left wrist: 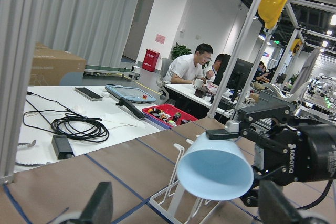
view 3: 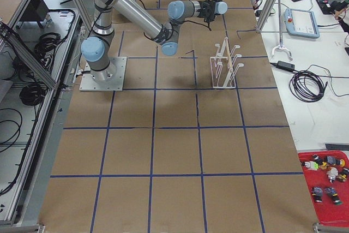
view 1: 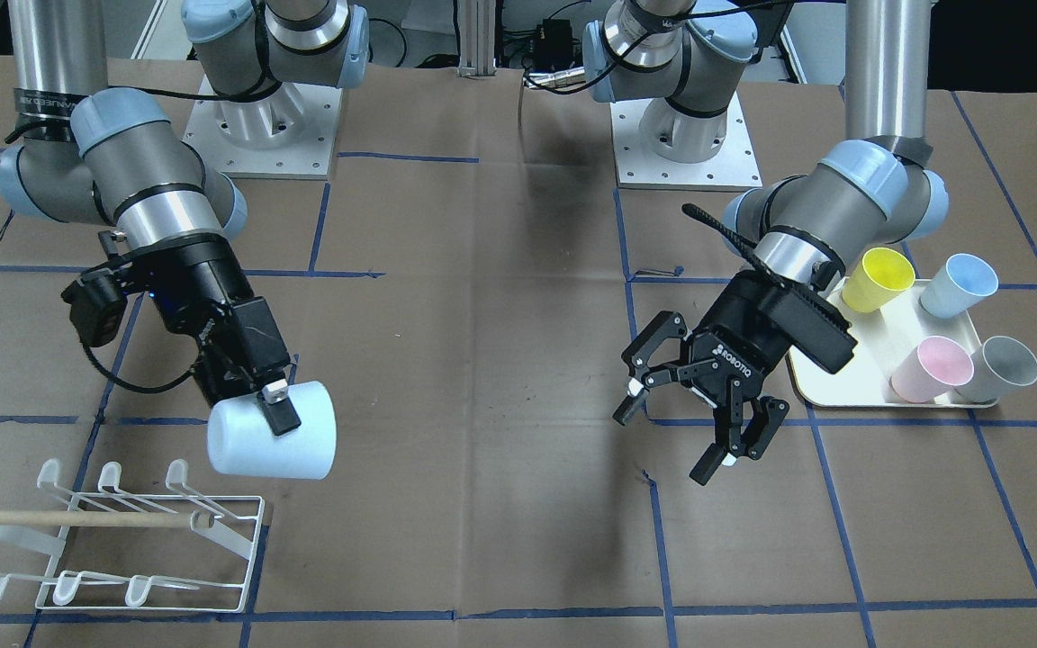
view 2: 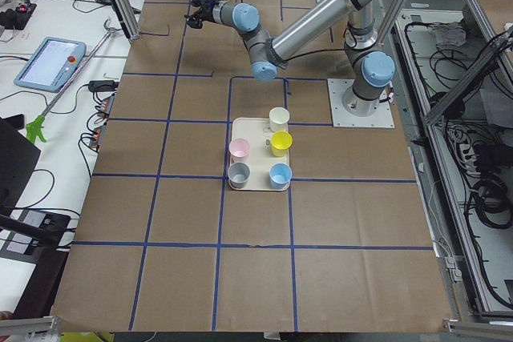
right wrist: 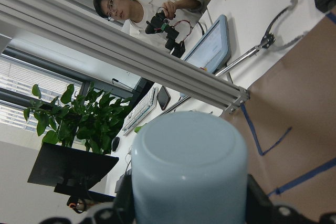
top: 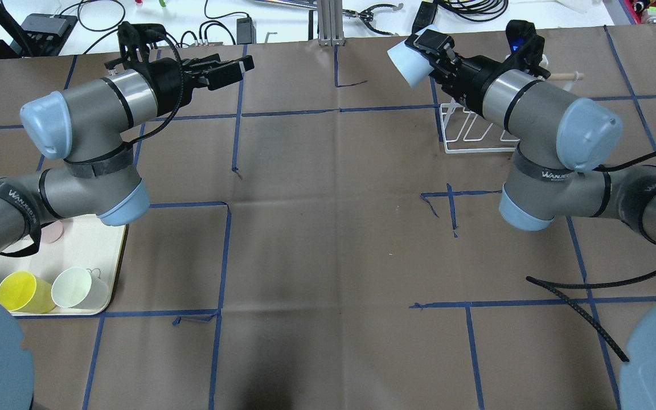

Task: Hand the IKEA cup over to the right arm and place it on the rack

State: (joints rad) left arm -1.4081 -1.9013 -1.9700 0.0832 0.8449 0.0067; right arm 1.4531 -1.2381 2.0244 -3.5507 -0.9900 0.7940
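Right hand (view 1: pixel 275 400) is seen clamped on the pale blue cup (view 1: pixel 257 450), held sideways off the table (view 1: pixel 500 360) near the rack (view 1: pixel 122 549); left hand (view 1: pixel 694 423), spread empty, hangs well apart.

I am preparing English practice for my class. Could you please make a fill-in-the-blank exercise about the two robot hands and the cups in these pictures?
1. The right hand holds a cup whose colour is light ___.
2. The left hand is ___ and holds nothing.
3. On the cream tray stand ___ cups.

Missing words: blue; open; five.
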